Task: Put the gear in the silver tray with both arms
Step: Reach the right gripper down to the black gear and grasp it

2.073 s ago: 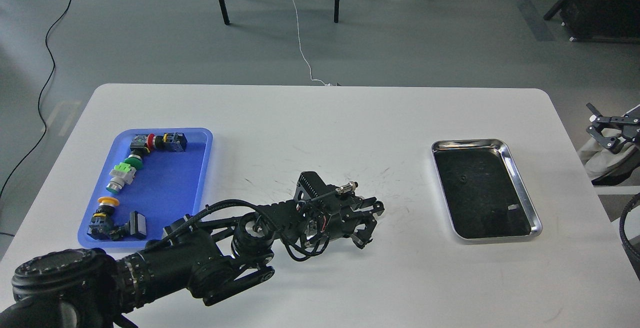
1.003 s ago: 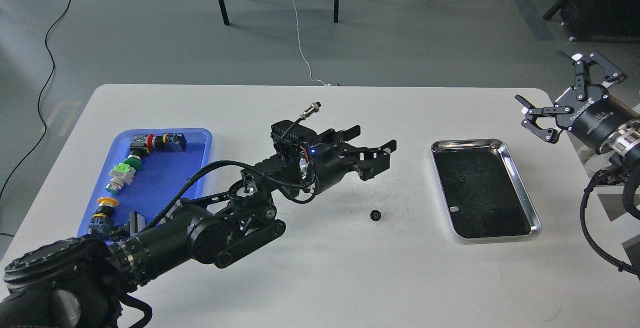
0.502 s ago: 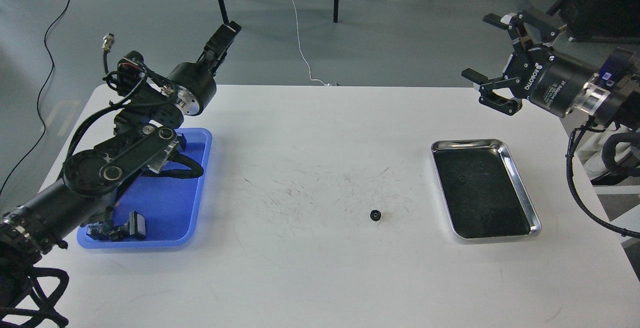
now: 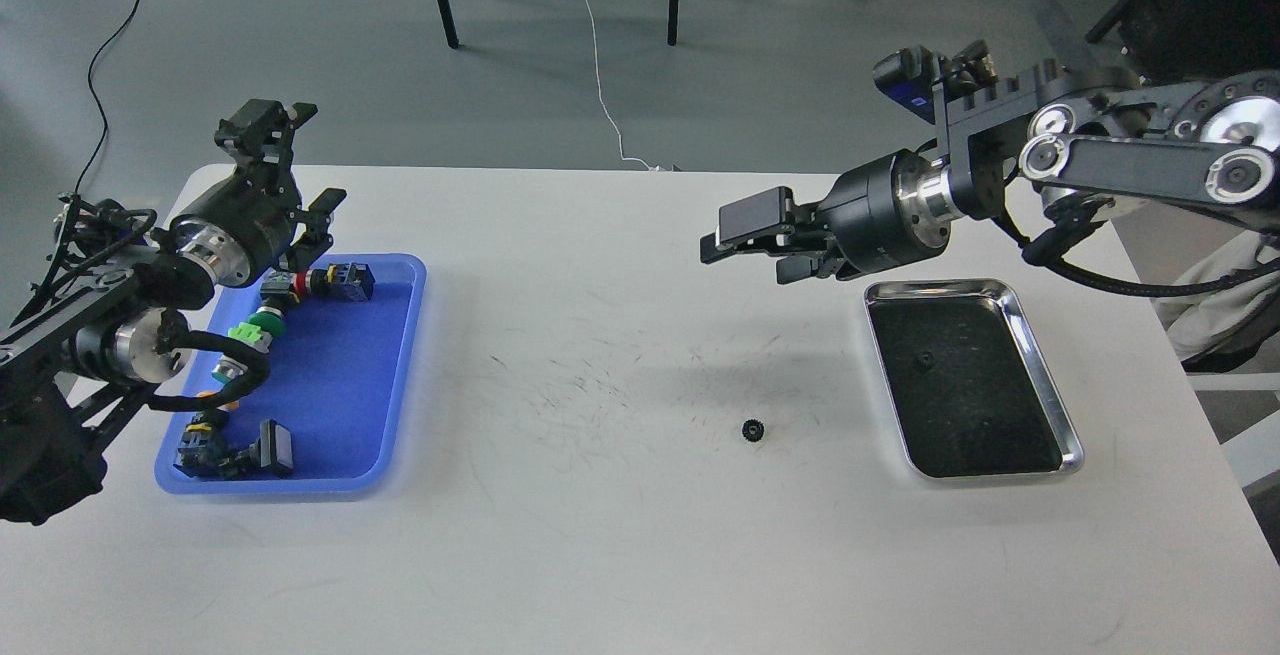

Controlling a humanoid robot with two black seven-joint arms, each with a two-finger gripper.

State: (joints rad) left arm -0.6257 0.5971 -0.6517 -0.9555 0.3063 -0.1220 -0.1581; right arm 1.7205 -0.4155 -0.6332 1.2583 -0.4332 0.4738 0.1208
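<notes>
Gear (image 4: 753,430) sits alone on the table (image 4: 620,555), just left of the tray (image 4: 1045,375), toward the near edge. Right gripper (image 4: 735,235) hangs above and beyond it, jaws wide open, clearly the nearer arm. Left gripper (image 4: 290,150), jaws apart, is off at the far-left corner.

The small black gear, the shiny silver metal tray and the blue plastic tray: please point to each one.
small black gear (image 4: 753,430), head view, its centre.
shiny silver metal tray (image 4: 1040,375), head view, its right rim.
blue plastic tray (image 4: 340,385), head view, bare floor of the tray.
</notes>
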